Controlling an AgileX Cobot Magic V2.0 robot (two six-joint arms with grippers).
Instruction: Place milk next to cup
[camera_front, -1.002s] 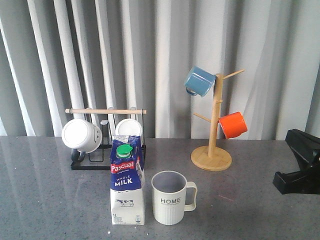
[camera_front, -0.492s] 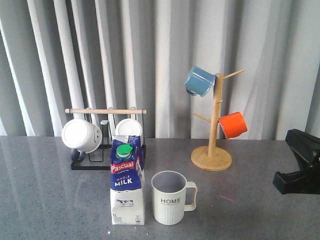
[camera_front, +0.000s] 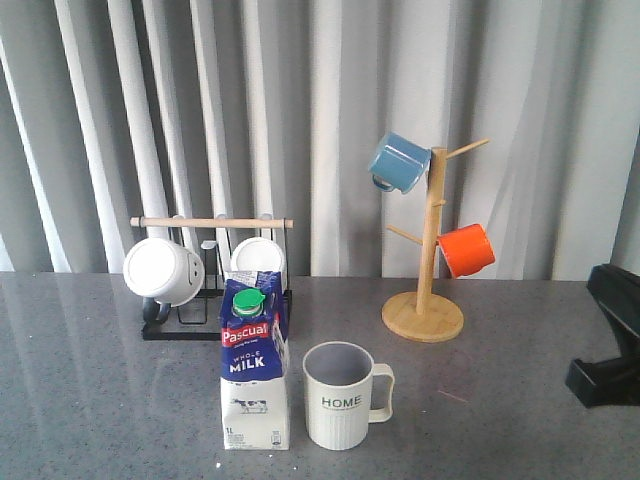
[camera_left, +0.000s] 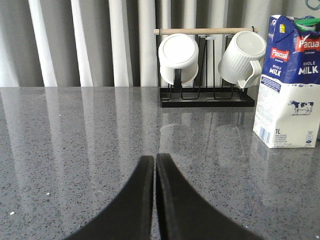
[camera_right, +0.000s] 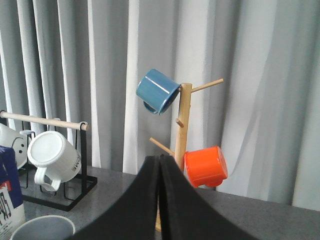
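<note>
The milk (camera_front: 254, 370), a tall blue-and-white carton with a green cap, stands upright on the grey table, close to the left of the cup (camera_front: 343, 395). The cup is an off-white ribbed mug marked "HOME", its handle to the right. My left gripper (camera_left: 155, 159) is shut and empty, low over the table, well apart from the milk (camera_left: 292, 85). My right gripper (camera_right: 160, 159) is shut and empty; the cup's rim (camera_right: 42, 227) and the milk's edge (camera_right: 7, 190) show in the right wrist view. Part of the right arm (camera_front: 610, 360) shows at the front view's right edge.
A black rack (camera_front: 212, 325) with a wooden bar holds white mugs (camera_front: 163, 271) behind the milk. A wooden mug tree (camera_front: 425, 290) at the back right carries a blue mug (camera_front: 398, 162) and an orange mug (camera_front: 467, 250). Grey curtains hang behind.
My right arm has drawn back to the right and a little lower in the front view. The milk and cup have not moved.
</note>
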